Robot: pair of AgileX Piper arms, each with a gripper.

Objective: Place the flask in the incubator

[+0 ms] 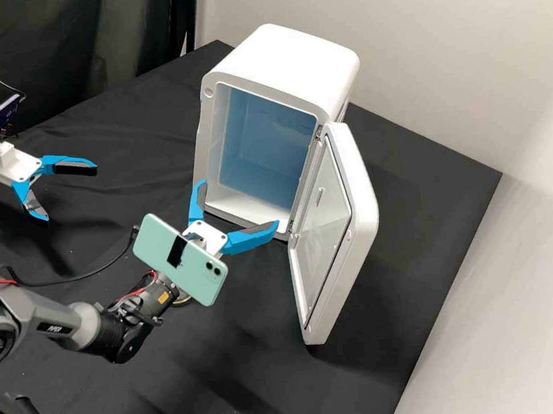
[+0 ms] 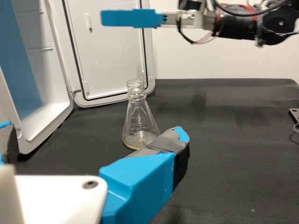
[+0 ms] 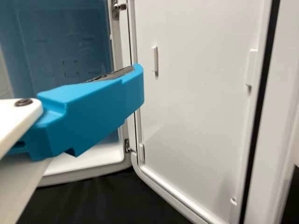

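Note:
A white incubator point(image 1: 287, 71) with a blue inside stands at the back of the bench, its door point(image 1: 352, 224) swung wide open. My right gripper point(image 1: 239, 205) hangs open and empty just in front of the doorway; its finger point(image 3: 88, 112) sits close before the blue cavity point(image 3: 56, 46) and the door's inner panel point(image 3: 196, 116). A clear conical flask point(image 2: 138, 119) with a little yellowish liquid in it stands upright on the black bench in front of the open door point(image 2: 110, 51). My left gripper point(image 1: 55, 187) is open and empty at the far left, well short of the flask. The right arm's blue finger point(image 2: 131, 17) is above the flask.
A mint-green phone point(image 1: 182, 259) rides on the right wrist. A black cable point(image 1: 83, 274) trails across the cloth point(image 1: 178, 393). The bench's right edge point(image 1: 448, 293) runs beside a white floor, and a white wall lies behind the incubator.

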